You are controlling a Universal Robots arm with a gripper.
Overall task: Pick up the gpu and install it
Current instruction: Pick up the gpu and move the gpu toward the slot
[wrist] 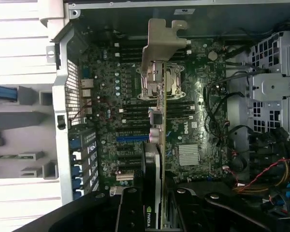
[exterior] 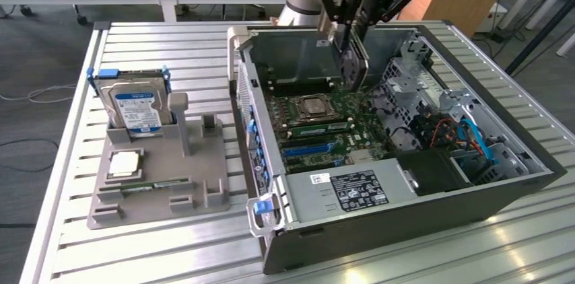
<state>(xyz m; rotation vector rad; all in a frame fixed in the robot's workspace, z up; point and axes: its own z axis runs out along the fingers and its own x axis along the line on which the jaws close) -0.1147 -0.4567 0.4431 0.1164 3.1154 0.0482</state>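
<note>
My gripper [exterior: 356, 20] hangs over the open computer case [exterior: 404, 227], shut on the gpu [exterior: 354, 62]. The card is held on edge, a dark slab pointing down into the case above the motherboard [exterior: 334, 129]. In the wrist view the gpu [wrist: 156, 159] shows edge-on between my two black fingers [wrist: 129, 212], and its metal bracket [wrist: 163, 43] is at the far end, near the case's rear wall. It hovers over the row of expansion slots, close to the blue slot [wrist: 132, 137]. I cannot tell whether the card's lower edge touches the board.
A grey parts holder [exterior: 171, 193] on the exterior view's left carries a silver blue-labelled hard drive [exterior: 134, 105], a processor [exterior: 124, 163] and a slim RAM stick [exterior: 148, 188]. Inside the case are a power supply [exterior: 355, 190], drive cages [exterior: 422, 72] and loose cables [exterior: 449, 136].
</note>
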